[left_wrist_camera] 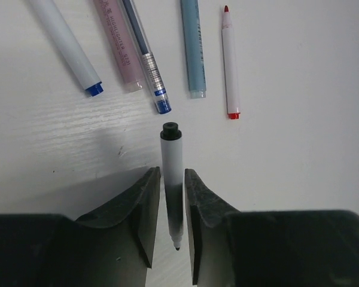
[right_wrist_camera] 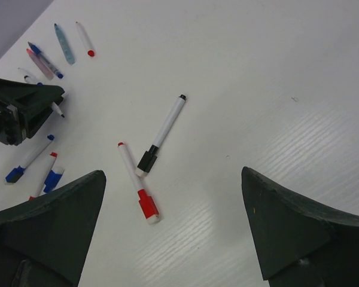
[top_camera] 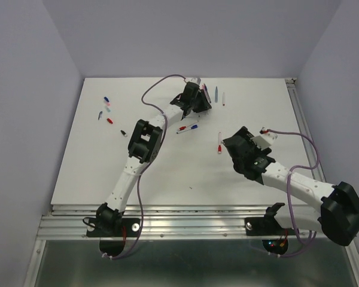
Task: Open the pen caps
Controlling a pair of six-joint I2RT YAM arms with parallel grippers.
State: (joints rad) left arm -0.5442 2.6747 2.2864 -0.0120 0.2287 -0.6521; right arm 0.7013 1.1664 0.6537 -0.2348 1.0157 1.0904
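Pinching a slim, smooth white pen point(left_wrist_camera: 172, 149), black nib bare, between the left gripper's point(left_wrist_camera: 172, 172) dark wedge fingers. Holding the right gripper point(right_wrist_camera: 172, 174) spread wide above a stubby red cap point(right_wrist_camera: 147, 207) and black cap point(right_wrist_camera: 148, 161), both sitting on barrels on the matte table point(right_wrist_camera: 275, 72).

Left gripper point(left_wrist_camera: 172, 172) gap's plugged by a white pen point(left_wrist_camera: 170, 149), row of pens point(left_wrist_camera: 194, 48) crowding right ahead. Right gripper point(right_wrist_camera: 172, 173): red pen point(right_wrist_camera: 131, 170) and black pen point(right_wrist_camera: 166, 128) lying in front, bare table point(right_wrist_camera: 275, 89) off right
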